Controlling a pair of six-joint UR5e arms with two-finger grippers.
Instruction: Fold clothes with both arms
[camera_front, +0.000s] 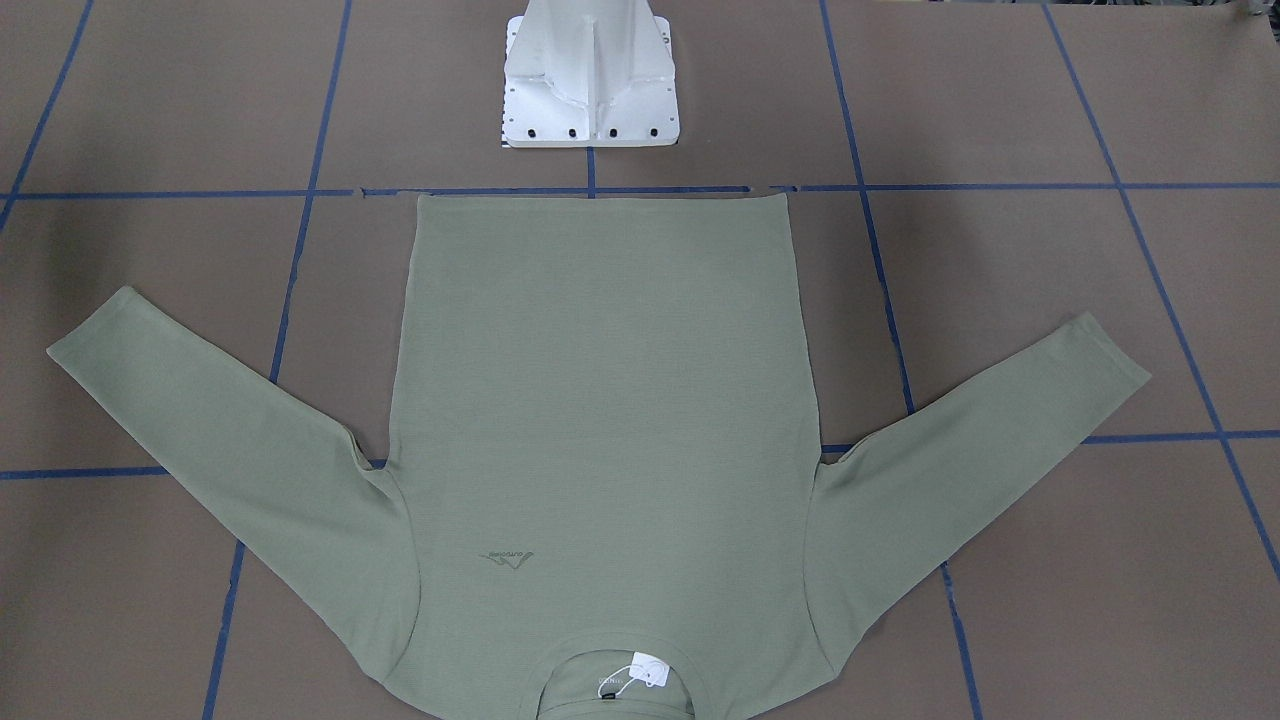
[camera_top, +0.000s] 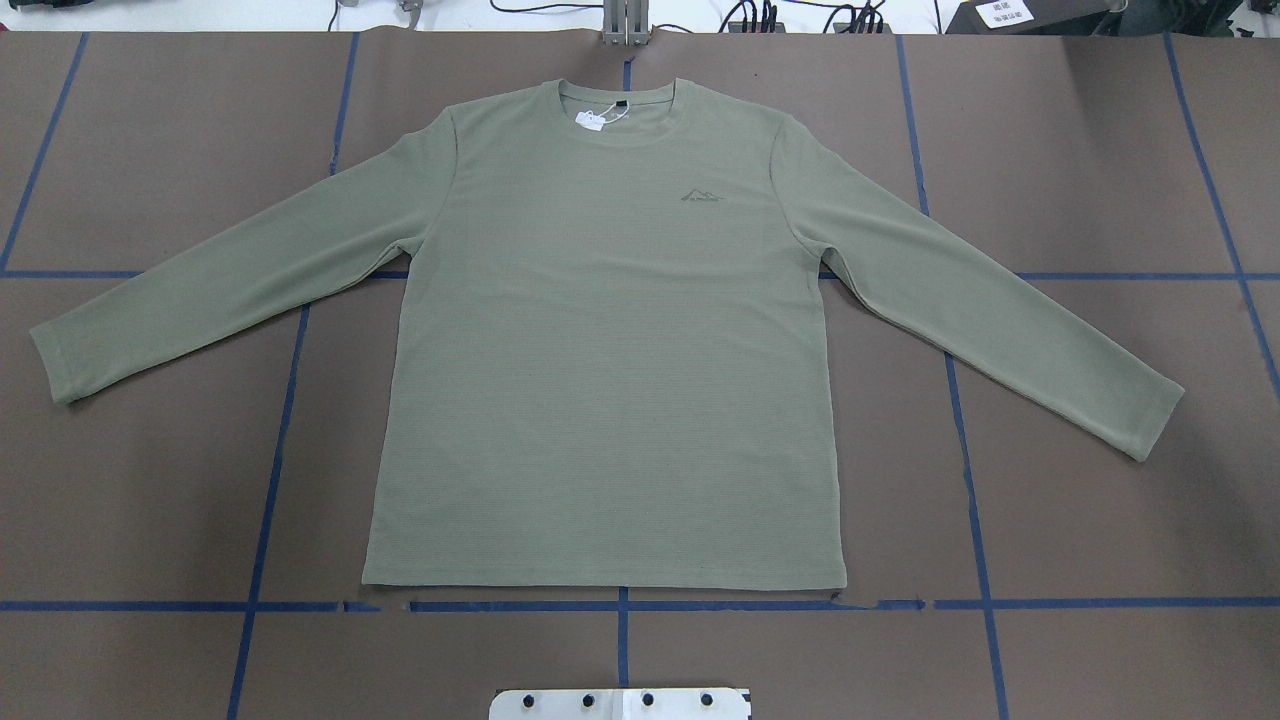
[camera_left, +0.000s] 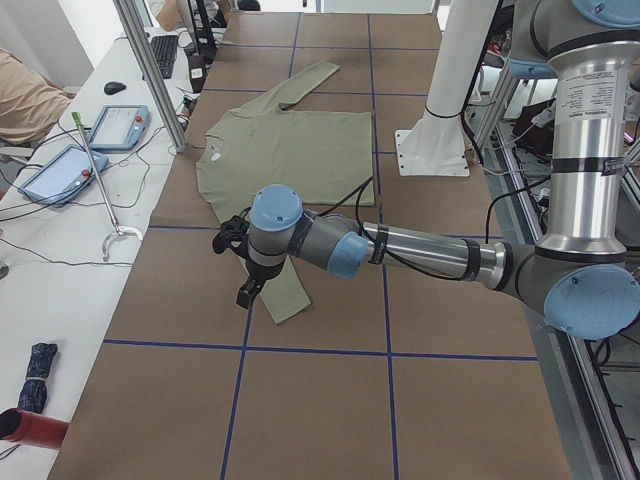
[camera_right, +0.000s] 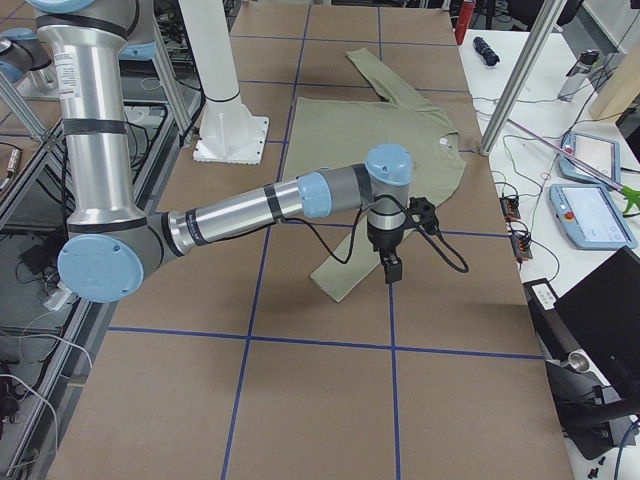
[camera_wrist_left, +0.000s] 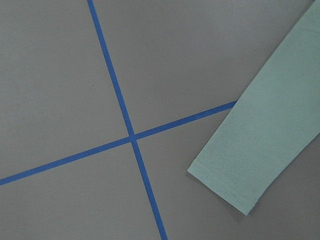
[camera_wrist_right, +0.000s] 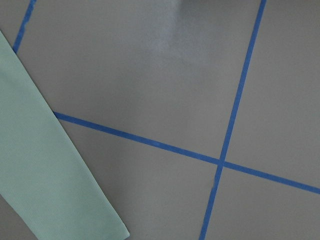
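Observation:
The clothes, one sage-green long-sleeved shirt (camera_top: 610, 380), lie flat and face up on the brown table, both sleeves spread out and the collar with its white tag (camera_top: 592, 120) at the far edge. The hem (camera_front: 600, 200) lies nearest the robot's base. My left gripper (camera_left: 248, 290) hangs above the cuff of one sleeve (camera_wrist_left: 260, 145); my right gripper (camera_right: 392, 268) hangs above the other sleeve (camera_wrist_right: 45, 180). Both grippers show only in the side views, so I cannot tell whether they are open or shut. Neither wrist view shows fingers.
The white pedestal base (camera_front: 590, 90) stands just behind the hem. Blue tape lines (camera_top: 620, 605) grid the table. A side bench holds teach pendants (camera_left: 115, 125) and cables, with a metal post (camera_left: 150, 70) at the table's edge. A person's sleeve (camera_left: 20, 100) shows at the bench.

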